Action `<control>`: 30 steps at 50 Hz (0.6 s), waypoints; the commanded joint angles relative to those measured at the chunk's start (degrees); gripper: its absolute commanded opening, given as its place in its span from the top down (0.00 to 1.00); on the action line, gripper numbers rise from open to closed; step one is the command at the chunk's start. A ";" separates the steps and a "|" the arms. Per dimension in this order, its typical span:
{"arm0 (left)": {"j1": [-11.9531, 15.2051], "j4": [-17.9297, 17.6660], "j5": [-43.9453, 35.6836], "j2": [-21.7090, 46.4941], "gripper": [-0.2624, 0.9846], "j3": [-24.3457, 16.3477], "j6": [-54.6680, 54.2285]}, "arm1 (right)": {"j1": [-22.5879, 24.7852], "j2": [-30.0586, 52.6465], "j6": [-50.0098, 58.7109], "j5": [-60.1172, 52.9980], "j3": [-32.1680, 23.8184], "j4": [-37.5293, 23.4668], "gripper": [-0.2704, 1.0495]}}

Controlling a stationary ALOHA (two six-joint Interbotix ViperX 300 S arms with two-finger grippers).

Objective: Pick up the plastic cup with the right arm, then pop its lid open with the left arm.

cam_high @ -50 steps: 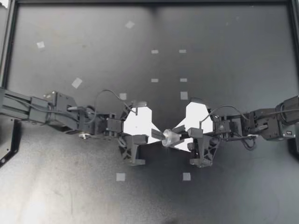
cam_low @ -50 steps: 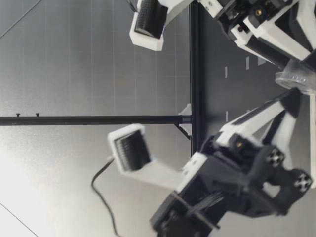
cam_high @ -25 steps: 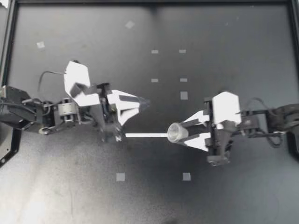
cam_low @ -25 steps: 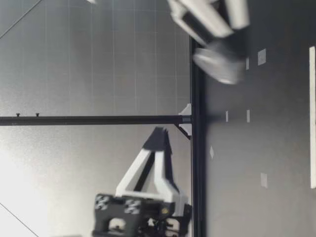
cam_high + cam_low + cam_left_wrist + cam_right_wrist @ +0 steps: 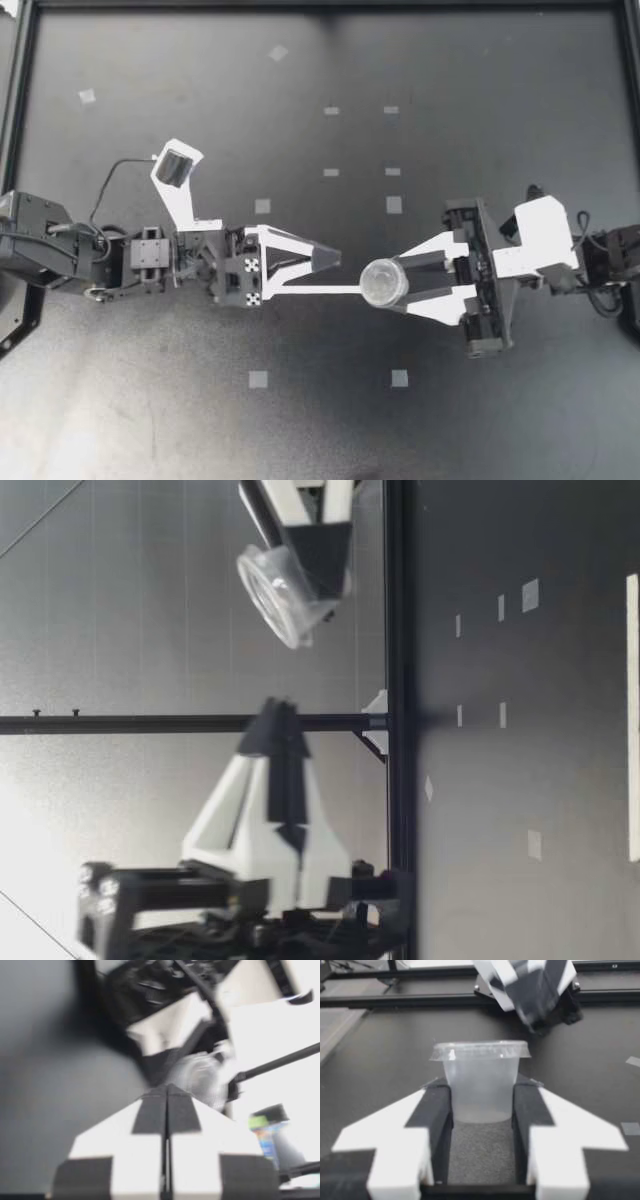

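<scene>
**Q:** First entry, far left?

**A:** Left arm, reaching in from the left side and raised off the worktop. The left gripper is clenched on nothing. Its two fingers are pressed flat together into one point that aims across at the cup, near it but not touching.

**Q:** Between the arms?

**A:** One white strip, flat on the worktop. From above it runs from beneath the left gripper toward the cup. Small pale tape squares are scattered around.

**Q:** Right side?

**A:** Right arm, coming in from the right edge with its fingers spread in a V. The right gripper is grasping the cup, one dark pad on each side of its lower wall.

**Q:** Condition of the cup?

**A:** Small, clear plastic, with a flanged rim wider than the body. The walls are see-through and nothing shows inside. In the low view the cup is held in the air above the worktop, tilted, mouth upward and leaning toward the left gripper.
</scene>
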 commanded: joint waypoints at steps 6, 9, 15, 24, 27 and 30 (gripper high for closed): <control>-0.44 4.57 -6.94 -1.05 0.69 0.62 -9.05 | 0.09 -0.70 -1.14 -1.93 -1.23 -0.09 0.52; -0.79 4.83 -7.82 -0.79 0.63 0.97 -11.34 | 0.09 -1.32 -2.37 -2.90 -1.23 -0.18 0.52; -1.41 5.01 -8.00 -0.18 0.47 0.97 -13.45 | 0.09 -2.29 -4.48 -4.13 -1.58 0.09 0.52; -1.93 5.10 -7.29 1.05 0.23 -0.62 -14.06 | 0.00 -1.41 -5.01 -4.39 -3.60 0.09 0.52; -1.93 5.10 -6.77 1.23 0.21 -1.14 -14.06 | 0.09 -0.79 -5.01 -4.31 -4.04 0.09 0.52; -1.93 5.01 -6.50 1.32 0.21 -1.67 -13.97 | 0.09 0.00 -5.01 -4.31 -4.39 0.09 0.52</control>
